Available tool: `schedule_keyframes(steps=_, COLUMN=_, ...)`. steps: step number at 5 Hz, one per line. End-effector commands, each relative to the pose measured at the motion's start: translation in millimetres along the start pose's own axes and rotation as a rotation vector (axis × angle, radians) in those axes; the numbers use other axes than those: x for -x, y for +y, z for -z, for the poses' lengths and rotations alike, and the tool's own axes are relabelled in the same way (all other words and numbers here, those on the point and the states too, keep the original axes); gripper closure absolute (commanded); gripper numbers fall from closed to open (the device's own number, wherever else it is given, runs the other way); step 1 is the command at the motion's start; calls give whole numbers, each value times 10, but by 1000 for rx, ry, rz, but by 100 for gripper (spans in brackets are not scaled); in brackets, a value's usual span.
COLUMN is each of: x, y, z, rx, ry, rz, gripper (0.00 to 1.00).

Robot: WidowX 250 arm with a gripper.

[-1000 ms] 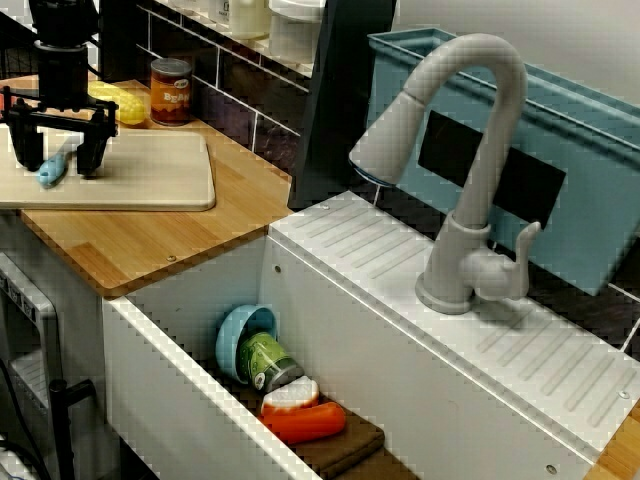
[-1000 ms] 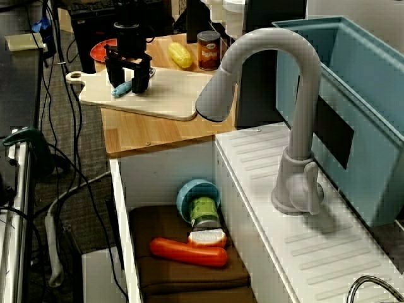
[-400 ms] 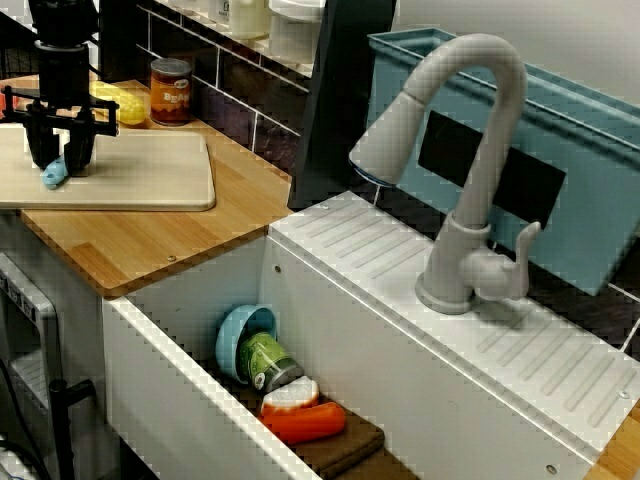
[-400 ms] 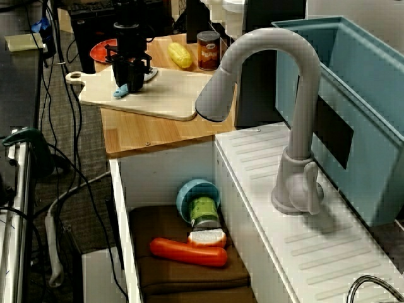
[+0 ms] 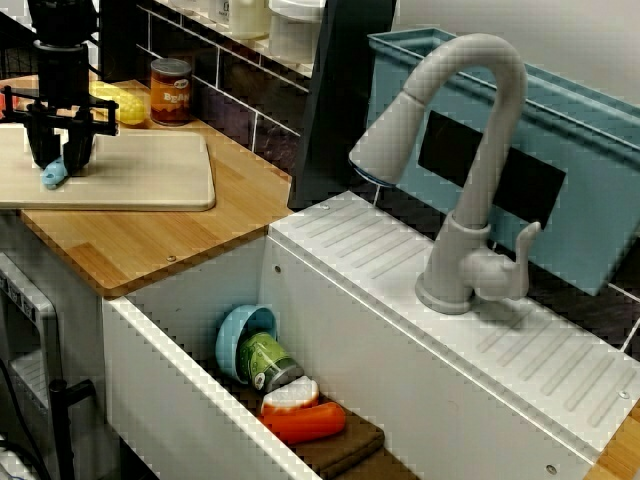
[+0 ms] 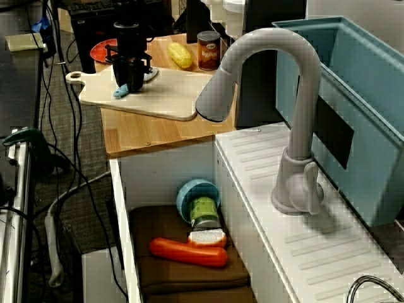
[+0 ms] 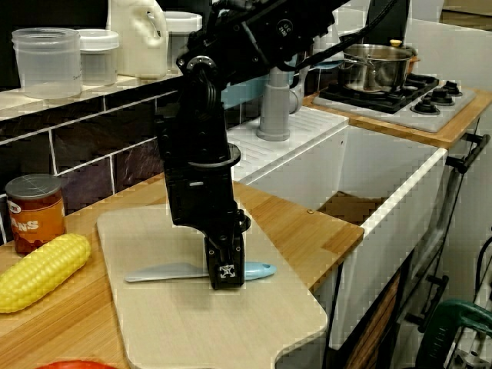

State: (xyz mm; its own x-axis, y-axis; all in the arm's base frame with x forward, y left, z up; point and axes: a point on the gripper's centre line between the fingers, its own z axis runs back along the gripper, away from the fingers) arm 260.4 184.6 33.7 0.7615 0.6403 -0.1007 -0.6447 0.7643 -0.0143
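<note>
Close in, the pale wooden cutting board (image 7: pixel 231 330) sits on the butcher-block worktop (image 7: pixel 307 231). Flat on it, around its middle, lies the light blue flat plastic utensil (image 7: pixel 165 273), thin blade to the left and rounded end to the right. The black gripper (image 7: pixel 225 275) stands straight down over it, jaws drawn in narrow and pinching the utensil toward its right end. The view across the sink shows the same: fingers together, blue tip poking out below.

It's a slim, slick piece gripped off-centre, so the long blade side looks likely to droop or pivot. A firm, steady squeeze suits this hold, with any rise straight up and slow, fingertips clear of the board so nothing drags.

Left of the board lies a yellow corn cob (image 7: pixel 38 270), with a red-labelled tin can (image 7: pixel 32 213) behind it by the dark tiles. Farther right come the white sink (image 7: pixel 400 165) and a steel pot (image 7: pixel 374 65) on the hob.
</note>
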Motion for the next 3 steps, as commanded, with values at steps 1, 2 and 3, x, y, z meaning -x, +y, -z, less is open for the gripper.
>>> schedule_keyframes(steps=1, x=-27, y=51, z=-177, rx=-1, ry=-33, rz=43, gripper=100)
schedule_keyframes(steps=2, x=-21, y=145, z=-238, rx=23, ry=-37, rz=44, gripper=100)
schedule_keyframes(steps=3, x=-20, y=194, z=-264, rx=41, ry=-31, rz=57, gripper=100)
